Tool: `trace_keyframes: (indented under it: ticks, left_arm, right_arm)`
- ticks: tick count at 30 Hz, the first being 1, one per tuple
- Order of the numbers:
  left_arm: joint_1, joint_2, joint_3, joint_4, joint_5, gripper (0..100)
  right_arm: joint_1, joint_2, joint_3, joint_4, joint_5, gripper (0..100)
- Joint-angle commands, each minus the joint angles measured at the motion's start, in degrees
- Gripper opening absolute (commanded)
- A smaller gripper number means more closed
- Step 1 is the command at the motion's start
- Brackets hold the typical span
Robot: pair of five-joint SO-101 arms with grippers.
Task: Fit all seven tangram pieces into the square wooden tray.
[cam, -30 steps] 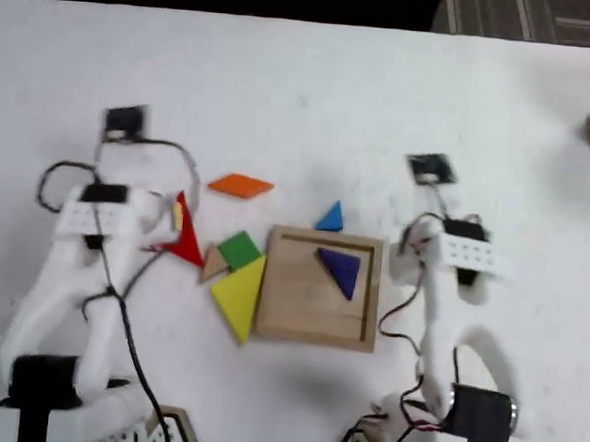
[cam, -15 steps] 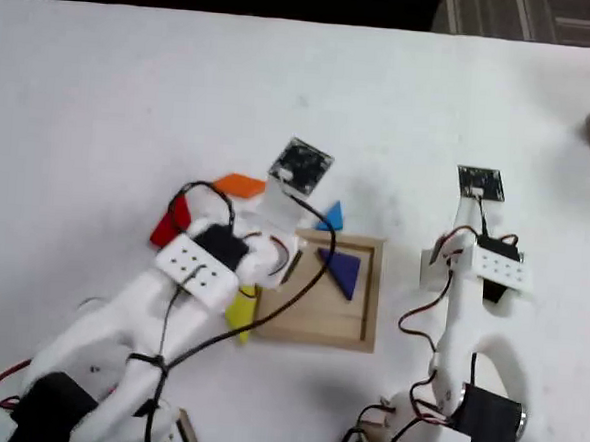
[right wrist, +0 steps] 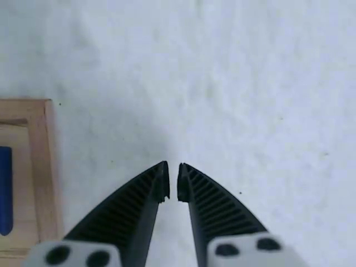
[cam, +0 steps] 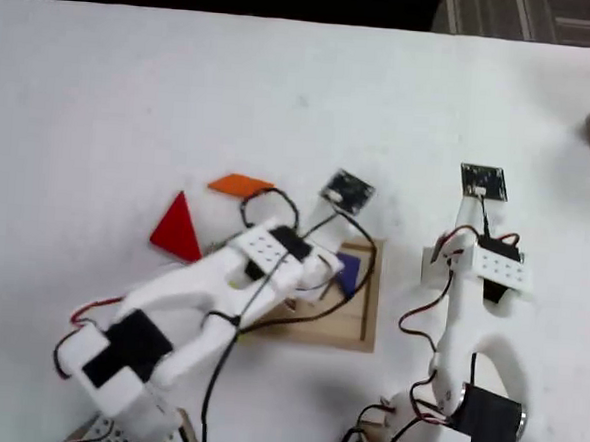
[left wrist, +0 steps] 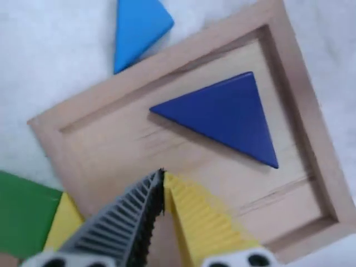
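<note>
Left gripper [left wrist: 163, 177] swung over wooden tray [left wrist: 167, 61], pinched closed, empty; right gripper [right wrist: 169, 182] near-closed. Advised opening wide, squaring on yellow triangle [left wrist: 63, 221].

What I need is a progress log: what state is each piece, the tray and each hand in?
Tray: holds one piece.
Dark blue triangle: flat inside tray.
Light blue triangle: on table, outside tray.
Green square: outside, beside tray.
Yellow triangle: outside, beside green square.
Red triangle: on table.
Orange piece: on table.
Left hand: shut, empty, over tray.
Right hand: almost shut, empty.
</note>
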Motion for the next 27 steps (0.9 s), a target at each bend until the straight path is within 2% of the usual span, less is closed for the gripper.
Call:
trace_keyframes:
  ticks: [1,7,15,21,27]
  left_arm:
    - [3.12,1.63,-5.45,-1.41,0.79,2]
    - [3.38,10.24,-14.59,-0.97,0.79,2]
    - [4.26,17.98,-27.52,4.66,0.88,2]
    - [3.03,15.34,-27.96,7.91,0.88,2]
    - [-3.91,8.48,-27.69,13.10,0.62,2]
  right_arm:
    - [0.40,-1.89,-0.26,-0.84,-0.18,3.4]
    - [1.98,-1.89,-0.53,-0.66,-0.53,3.5]
    - [2.51,-1.89,-0.44,-0.48,-0.35,3.5]
    - [2.51,-1.89,-0.26,-0.48,-0.18,3.5]
    - [2.51,-1.89,-0.26,-0.57,-0.18,3.5]
